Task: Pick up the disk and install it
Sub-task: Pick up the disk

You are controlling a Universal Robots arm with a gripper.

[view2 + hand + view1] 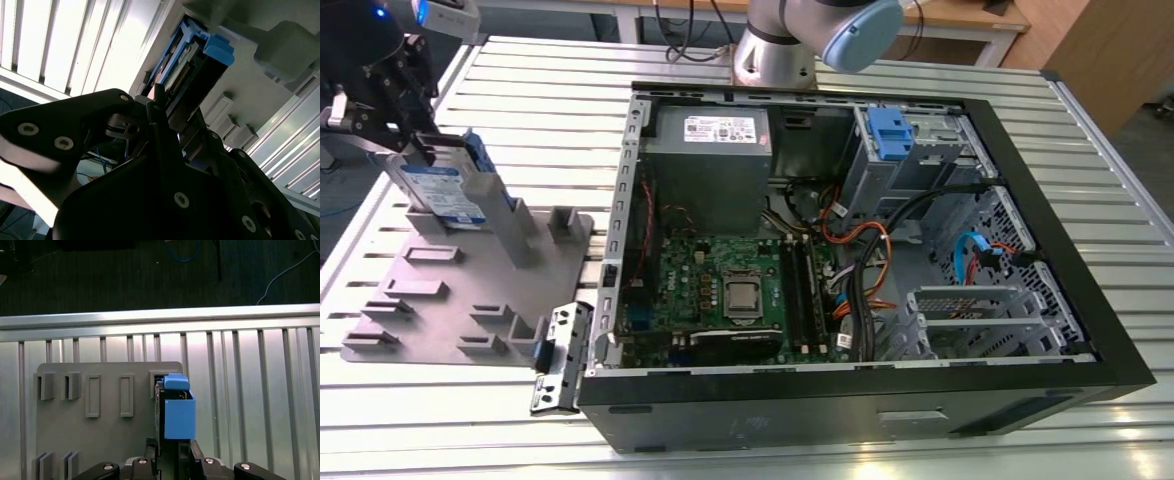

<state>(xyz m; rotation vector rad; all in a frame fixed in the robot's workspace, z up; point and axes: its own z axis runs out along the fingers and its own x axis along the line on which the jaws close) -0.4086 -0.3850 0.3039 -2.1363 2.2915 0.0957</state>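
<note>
The disk (443, 187), a silver drive with a white-and-blue label and blue side rails, stands on edge over the grey fixture plate (454, 300) at the exterior view's left. My gripper (419, 150) is shut on its upper edge. In the first wrist view the disk's blue rail (178, 416) sticks out from between the black fingers (197, 456), over a slot of the plate (107, 440). The second wrist view shows the disk (195, 57) beyond the black gripper body. Whether the disk still touches the plate I cannot tell.
The open computer case (1067, 250) lies at the exterior view's right, with the motherboard (720, 290), a grey power-supply box (707, 135) and an upright blue latch (887, 135) on a metal cage. Grey posts (520, 235) rise from the fixture plate. The arm's base (774, 50) stands behind the case.
</note>
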